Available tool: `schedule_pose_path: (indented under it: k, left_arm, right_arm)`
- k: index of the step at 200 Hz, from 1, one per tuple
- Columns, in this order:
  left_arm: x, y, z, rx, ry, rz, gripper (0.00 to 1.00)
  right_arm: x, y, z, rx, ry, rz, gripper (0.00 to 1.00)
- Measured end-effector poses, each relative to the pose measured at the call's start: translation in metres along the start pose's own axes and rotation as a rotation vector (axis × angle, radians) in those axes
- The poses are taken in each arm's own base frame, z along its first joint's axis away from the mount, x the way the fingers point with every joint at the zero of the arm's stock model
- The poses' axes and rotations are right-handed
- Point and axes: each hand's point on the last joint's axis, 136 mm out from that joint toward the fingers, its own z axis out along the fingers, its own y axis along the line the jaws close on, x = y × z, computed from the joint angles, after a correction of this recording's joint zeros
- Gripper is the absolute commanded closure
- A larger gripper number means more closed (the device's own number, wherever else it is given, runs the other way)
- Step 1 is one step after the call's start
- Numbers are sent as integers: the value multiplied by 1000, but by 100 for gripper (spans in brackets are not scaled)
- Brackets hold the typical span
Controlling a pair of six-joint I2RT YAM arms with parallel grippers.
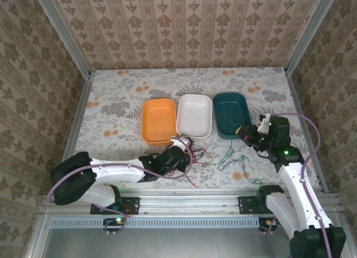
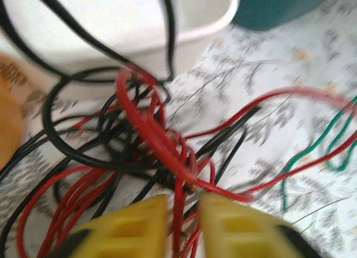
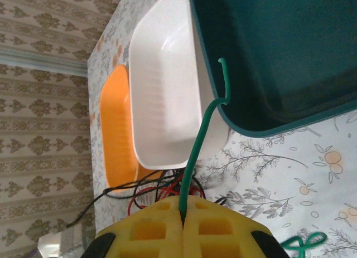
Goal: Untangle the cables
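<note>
The red cable (image 2: 150,130) and the black cable (image 2: 56,141) lie knotted together in a heap (image 1: 192,152) on the table, just in front of the white tray. My left gripper (image 2: 184,205) sits low over this heap (image 1: 181,155), its yellow jaws apart, with a red strand running loose through the gap. My right gripper (image 3: 183,205) is shut on the green cable (image 3: 203,130), whose free end curls up over the teal tray's rim. The rest of the green cable (image 1: 228,155) trails across the table towards the heap. In the top view the right gripper (image 1: 244,134) hovers at the teal tray's near right corner.
Three trays stand side by side at mid table: orange (image 1: 158,120), white (image 1: 194,114) and teal (image 1: 231,112). Patterned walls close in the table on three sides. Open tabletop lies to the left of the orange tray and behind the trays.
</note>
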Motion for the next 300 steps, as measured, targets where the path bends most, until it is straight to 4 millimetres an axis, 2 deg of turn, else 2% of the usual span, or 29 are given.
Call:
schedule_pose_path:
  k: [20,59,100,154,192,240,258,300]
  left_arm:
    - [-17,-19,-3,48,-31,41,31]
    - [-38,-53,-17,143,-63,136,23]
    - [-52,-73,-29,225,-83,195,23]
    - [-41,-91,-6,244,-42,296,30]
    - [-49,-98,10,230,-84,344,32]
    - [-70,-116,9,286,-181,375,31]
    - [-76,-123,6,310,-206,376,41]
    - [-86,-136,3,349,-234,384,92]
  right_arm:
    - [3,4,-2,-21,11,-8,100]
    - [8,24,-5,-128,42,-3,100]
    - [1,55,-12,-253,48,32,100]
    - [-9,94,-28,-337,74,37,100]
    - [-8,107,-38,-351,97,43,100]
    - [-7,117,-44,-366,107,42,100]
    - [-7,117,-44,-366,111,50,100]
    - [-4,118,-44,-368,123,55,100]
